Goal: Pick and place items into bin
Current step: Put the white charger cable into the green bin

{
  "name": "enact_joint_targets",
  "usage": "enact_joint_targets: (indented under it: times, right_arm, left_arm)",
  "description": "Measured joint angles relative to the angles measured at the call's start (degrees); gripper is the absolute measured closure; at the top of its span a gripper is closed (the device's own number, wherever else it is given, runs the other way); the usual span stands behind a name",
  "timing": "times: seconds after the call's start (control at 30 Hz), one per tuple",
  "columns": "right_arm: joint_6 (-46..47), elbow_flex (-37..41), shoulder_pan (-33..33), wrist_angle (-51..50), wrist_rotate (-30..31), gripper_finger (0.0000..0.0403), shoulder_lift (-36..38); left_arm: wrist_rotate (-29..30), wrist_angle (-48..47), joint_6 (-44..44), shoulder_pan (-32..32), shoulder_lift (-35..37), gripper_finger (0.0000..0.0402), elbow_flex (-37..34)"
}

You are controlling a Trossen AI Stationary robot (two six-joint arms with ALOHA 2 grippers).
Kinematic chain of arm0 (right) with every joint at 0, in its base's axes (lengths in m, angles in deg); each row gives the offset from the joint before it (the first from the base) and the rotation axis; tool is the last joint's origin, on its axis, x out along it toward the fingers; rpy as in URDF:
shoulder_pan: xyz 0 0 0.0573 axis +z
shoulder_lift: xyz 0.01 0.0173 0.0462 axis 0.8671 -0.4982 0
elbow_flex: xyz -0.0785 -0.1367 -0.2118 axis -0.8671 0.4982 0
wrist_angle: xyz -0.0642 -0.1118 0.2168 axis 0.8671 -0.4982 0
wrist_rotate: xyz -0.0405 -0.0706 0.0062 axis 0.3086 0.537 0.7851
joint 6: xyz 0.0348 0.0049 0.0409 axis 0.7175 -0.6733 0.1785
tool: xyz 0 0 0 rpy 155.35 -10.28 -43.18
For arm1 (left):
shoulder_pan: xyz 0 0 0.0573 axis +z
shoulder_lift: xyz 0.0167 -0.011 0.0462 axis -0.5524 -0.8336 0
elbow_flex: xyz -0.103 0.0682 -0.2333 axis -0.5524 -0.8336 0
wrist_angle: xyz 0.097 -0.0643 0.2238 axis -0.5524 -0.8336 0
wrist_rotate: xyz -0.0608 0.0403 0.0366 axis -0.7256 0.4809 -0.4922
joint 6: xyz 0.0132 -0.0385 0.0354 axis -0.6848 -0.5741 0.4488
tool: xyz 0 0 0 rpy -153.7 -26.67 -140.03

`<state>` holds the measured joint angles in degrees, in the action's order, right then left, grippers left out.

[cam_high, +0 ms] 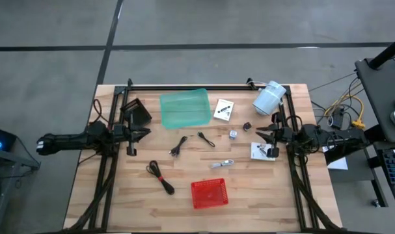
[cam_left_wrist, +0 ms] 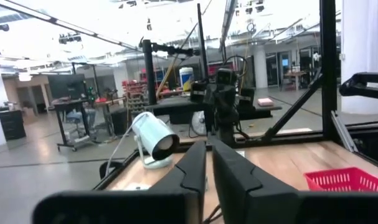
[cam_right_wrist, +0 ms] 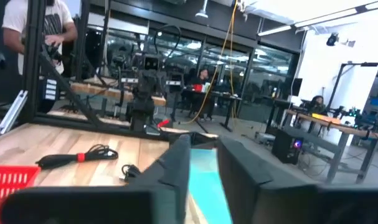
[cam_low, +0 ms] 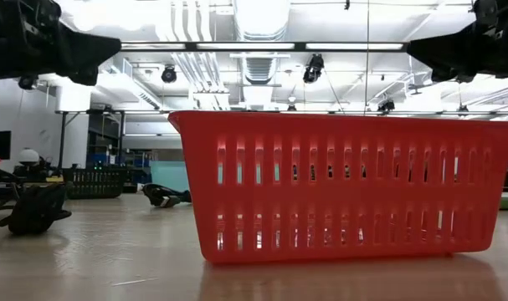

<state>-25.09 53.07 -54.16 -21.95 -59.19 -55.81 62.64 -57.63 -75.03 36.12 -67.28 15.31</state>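
The red bin (cam_high: pixel 209 193) stands near the table's front edge, middle. Loose items lie on the wood: three black coiled cables (cam_high: pixel 161 177) (cam_high: pixel 178 146) (cam_high: pixel 205 138), a white card (cam_high: pixel 224 109), small silver parts (cam_high: pixel 233 134) (cam_high: pixel 223 164) and a tiny black part (cam_high: pixel 247 126). My left gripper (cam_high: pixel 133 133) hovers at the table's left side, its fingers (cam_left_wrist: pixel 195 168) only a narrow gap apart, nothing between them. My right gripper (cam_high: pixel 267 136) hovers at the right side above a second white card (cam_high: pixel 261 151), open and empty (cam_right_wrist: pixel 204 165).
A translucent green tray (cam_high: pixel 184 107) lies at the far middle. A large white lamp stands on its base at the far right. Black frame rails (cam_high: pixel 112 162) (cam_high: pixel 295 175) run along both sides. Bare wood lies between the cables and the bin.
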Motion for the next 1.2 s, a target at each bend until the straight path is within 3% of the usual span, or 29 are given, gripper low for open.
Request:
enact_joint_targets:
  times: [0.2, 0.37, 0.67, 0.87, 1.03, 1.2]
  right_arm:
    - [0.5, 0.0, 0.0, 3.9, -0.9, 0.0225, -3.7]
    - [0.3, 0.0, 0.0, 10.2, -5.0, 0.0181, -9.5]
    - [3.3, 0.0, 0.0, 16.6, -5.3, 0.0176, -21.1]
    - [6.3, -0.3, 0.0, 16.5, -5.7, 0.0177, -26.5]
    - [7.9, -4.4, 0.0, 15.1, -8.5, 0.0177, -32.4]
    - [6.2, -11.6, 0.0, 6.9, -9.6, 0.0177, -39.9]
  left_arm:
    - [0.0, 9.1, 0.1, 0.0, -7.5, 0.0266, 0.0]
    - [0.0, 19.1, 0.0, 0.0, -15.6, 0.0205, -1.3]
    - [-0.1, 33.4, -3.9, 0.0, -29.5, 0.0194, -1.4]
    - [-0.1, 36.5, -4.0, 0.0, -35.8, 0.0194, -1.2]
    - [-0.1, 43.4, -4.1, 0.0, -39.3, 0.0194, -1.0]
    - [-0.1, 45.4, -4.0, 0.0, -41.3, 0.0194, -1.0]
